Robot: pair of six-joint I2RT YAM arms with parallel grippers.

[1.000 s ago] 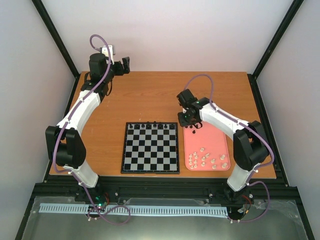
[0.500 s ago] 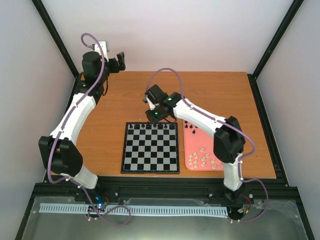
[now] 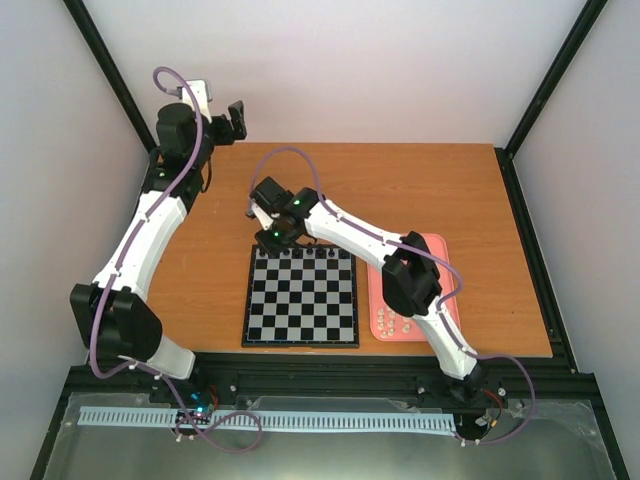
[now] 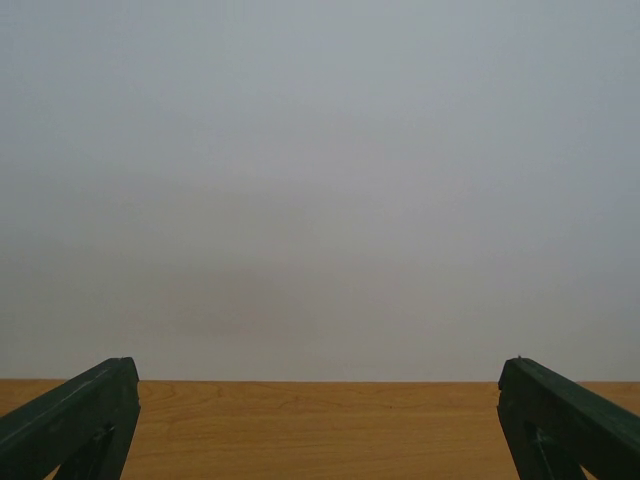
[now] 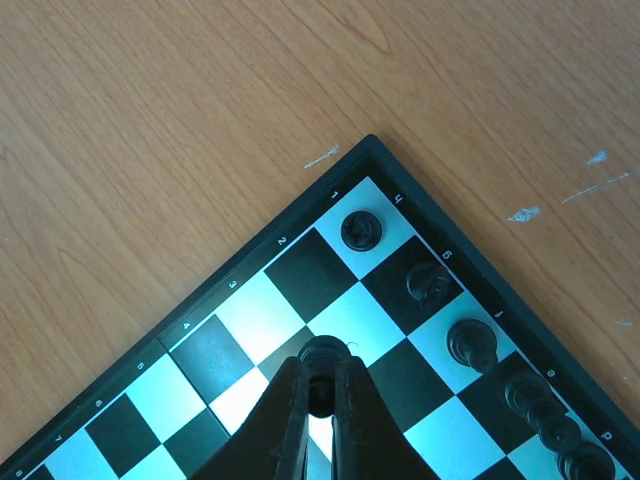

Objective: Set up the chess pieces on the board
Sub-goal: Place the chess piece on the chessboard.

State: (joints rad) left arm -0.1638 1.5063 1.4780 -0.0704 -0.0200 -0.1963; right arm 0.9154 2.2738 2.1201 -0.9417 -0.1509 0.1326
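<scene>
The board (image 3: pixel 300 312) lies mid-table, and several black chess pieces (image 3: pixel 312 254) stand along its far row. My right gripper (image 3: pixel 273 238) hangs over the board's far left corner, shut on a small black piece (image 5: pixel 322 352) held between its fingertips (image 5: pixel 322 378). In the right wrist view that piece hovers over the second row, near three black pieces (image 5: pixel 430 285) standing on the corner squares of the board (image 5: pixel 230 330). My left gripper (image 3: pixel 237 118) is raised at the back left. It faces the wall, open and empty (image 4: pixel 320 425).
A pink tray (image 3: pixel 436 247) lies right of the board, partly hidden under my right arm. Several cream-white pieces (image 3: pixel 386 320) lie at its near end. Bare wooden table (image 3: pixel 400 190) surrounds the board, and black frame posts stand at the back corners.
My right arm has swung left from the pink tray to the board's far left corner, still shut on the black piece. The left arm has drawn slightly back and left.
</scene>
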